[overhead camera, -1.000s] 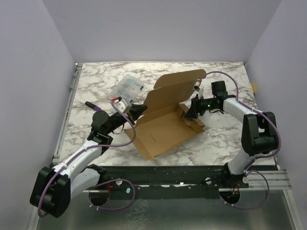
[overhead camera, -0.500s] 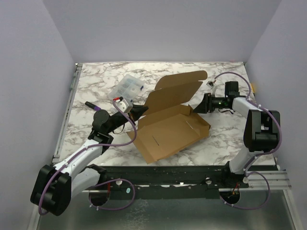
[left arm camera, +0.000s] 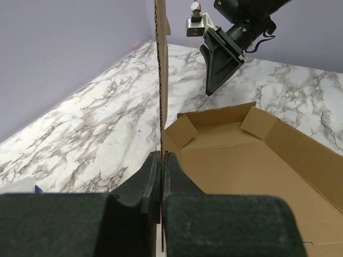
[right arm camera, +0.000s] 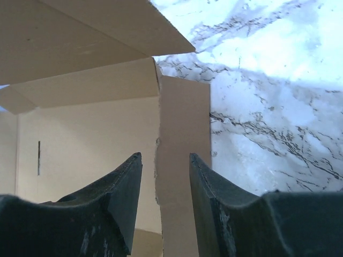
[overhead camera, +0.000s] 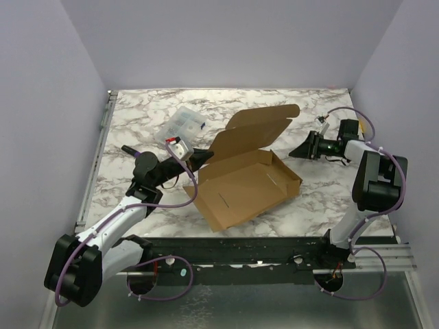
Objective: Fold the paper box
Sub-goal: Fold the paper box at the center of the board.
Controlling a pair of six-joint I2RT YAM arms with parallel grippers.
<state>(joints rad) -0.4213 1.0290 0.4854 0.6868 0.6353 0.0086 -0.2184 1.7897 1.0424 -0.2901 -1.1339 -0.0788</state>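
Top external, paper box (overhead camera: 243, 184): lay in the middle of the frame as a shallow open tray, walls up along its right and far sides and its lower-left end flat on the marble.
Lid panel (overhead camera: 252, 129): tilted up behind the tray toward upper centre, probably held raised so the tray was open to reach for folding.
Left gripper (overhead camera: 200, 159): clamped tight on the lid's left edge. The left wrist view showed the thin cardboard edge pinched between its pads (left arm camera: 151, 178).
Right gripper (overhead camera: 302, 147): right of the box and apart from it, jaws partly spread, holding nothing. In its wrist view a side flap (right arm camera: 185, 134) showed beyond the gap, so it seemed lined up on that flap.
Clear compartment case (overhead camera: 184, 123): upper left of the box, apart from it, out of the work.
Table (overhead camera: 329, 199): white marble pattern, flat and smooth-looking. The cardboard would likely slide unless pinned.
Room: plain lilac walls (overhead camera: 226, 41) on three sides.
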